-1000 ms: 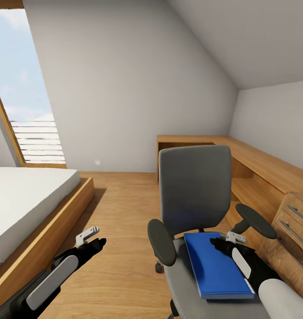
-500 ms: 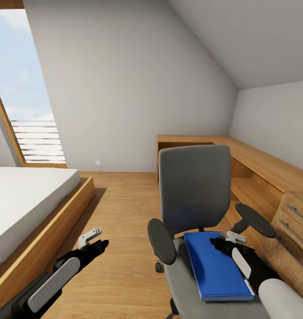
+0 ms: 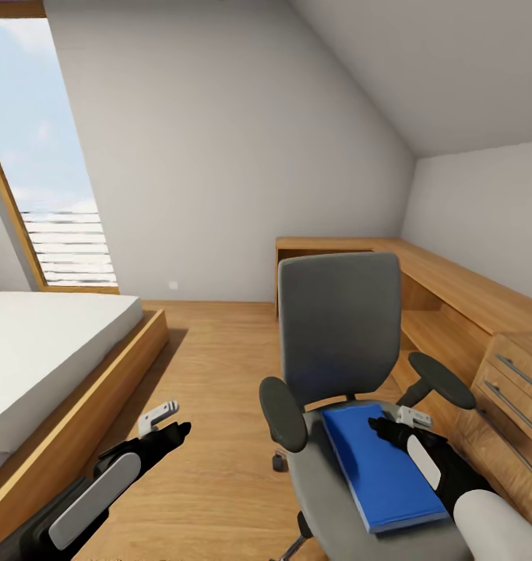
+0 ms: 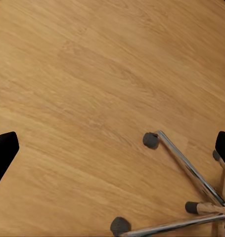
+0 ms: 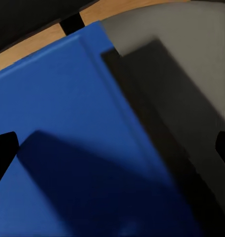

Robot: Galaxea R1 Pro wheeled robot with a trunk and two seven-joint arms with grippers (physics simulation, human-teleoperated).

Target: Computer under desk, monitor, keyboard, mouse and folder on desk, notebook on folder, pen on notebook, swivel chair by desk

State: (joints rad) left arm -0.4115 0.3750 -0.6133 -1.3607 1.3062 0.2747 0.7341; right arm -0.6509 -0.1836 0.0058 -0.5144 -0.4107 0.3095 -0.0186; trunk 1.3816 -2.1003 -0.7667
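Attic bedroom, light wood floor (image 3: 211, 366), bed (image 3: 47, 343) at left, wooden built-in along the right wall. The black-topped desk cannot be picked out from here.

Swivel chair (image 3: 339, 327) stands just ahead, right of centre; grey back upright, black armrests either side. Folder (image 3: 382, 463) lies flat on the seat, bright blue, long axis running from the backrest toward the robot, slightly skewed so its near end angles to the right.

Right pincer (image 3: 384, 428): over the folder's far right part, close above the cover, tips pointing toward the backrest. Right wrist view: blue cover (image 5: 67, 148) with the pincer's shadow across it, grey seat beside the folder's edge, both fingertips at the frame's sides, well apart. Judged released, nothing between the fingers. Contact with the cover: cannot tell.

Left pincer (image 3: 166, 417): hangs over bare floor left of the chair, well apart from the folder. Left wrist view: fingertips spread at the frame's sides, chrome star base (image 4: 191, 173) and castors beyond. Released, empty.

Judgement: step in hand is the folder pick-up from the seat. Right arm clearly nearer; the folder lies directly under and just beside its pincer. A thin flat thing gives little to grip from above; the grasp likely needs the right long edge, where the folder nears the seat's side
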